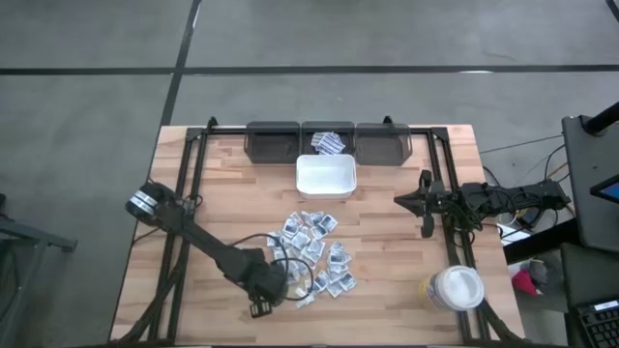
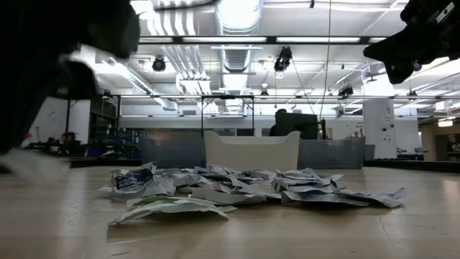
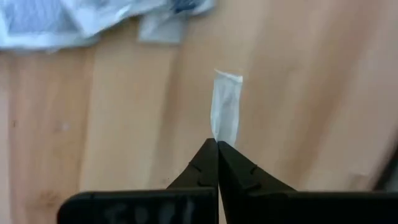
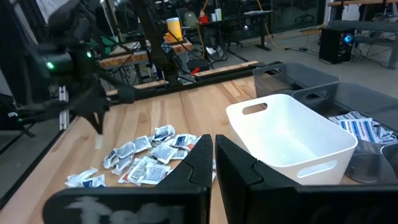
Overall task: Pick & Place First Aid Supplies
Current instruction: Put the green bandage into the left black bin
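Observation:
The first aid supplies, small white sachets with blue-grey print, lie in a loose pile [image 1: 311, 253] on the wooden table, near its middle. More sachets lie in the middle dark bin [image 1: 327, 142]. My left gripper [image 3: 217, 144] is by the pile's near left side [image 1: 265, 298], shut on one pale oblong sachet [image 3: 225, 107]. My right gripper [image 1: 423, 205] waits shut above the table's right side, with nothing between its fingers [image 4: 211, 152]. My left gripper pinches one short end of the sachet [image 3: 220, 135] between its two fingertips. The fingers come from above, pointing steeply down. The rest of the sachet sticks out past the tips and hangs below them, clear of the table [image 4: 99, 143].
A white open bin [image 1: 326, 178] stands just beyond the pile, in front of a row of three dark bins [image 1: 273, 142] along the far edge. A white round lidded tub [image 1: 455, 288] stands at the near right. Bare wood lies left of the pile.

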You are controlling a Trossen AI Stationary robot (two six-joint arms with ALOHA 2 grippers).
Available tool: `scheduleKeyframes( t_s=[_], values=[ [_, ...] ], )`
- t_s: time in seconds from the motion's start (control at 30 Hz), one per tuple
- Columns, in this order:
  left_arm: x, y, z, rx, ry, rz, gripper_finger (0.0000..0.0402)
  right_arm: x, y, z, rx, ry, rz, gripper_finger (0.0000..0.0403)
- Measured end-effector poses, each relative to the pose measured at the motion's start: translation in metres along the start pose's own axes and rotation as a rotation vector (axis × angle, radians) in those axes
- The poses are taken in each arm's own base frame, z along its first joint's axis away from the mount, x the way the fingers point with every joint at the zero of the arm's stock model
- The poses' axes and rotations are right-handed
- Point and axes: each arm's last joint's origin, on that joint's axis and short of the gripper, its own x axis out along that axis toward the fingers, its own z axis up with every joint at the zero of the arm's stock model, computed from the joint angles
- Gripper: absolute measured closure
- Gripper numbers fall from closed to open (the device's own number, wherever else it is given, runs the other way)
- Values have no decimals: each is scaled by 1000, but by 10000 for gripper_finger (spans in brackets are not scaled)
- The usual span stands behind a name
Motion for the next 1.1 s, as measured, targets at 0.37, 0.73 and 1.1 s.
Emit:
scheduleKeyframes(
  t_s=[0.37,0.73,1.1],
  values=[
    [-72,-1,45,-22,-581,187,402,0,0,0,-4,0,-1,385],
    [-106,54,101,-15,-743,404,402,0,0,0,-11,0,-1,385],
    [-125,146,137,83,-644,670,401,0,0,0,-11,0,-2,385]
  ],
)
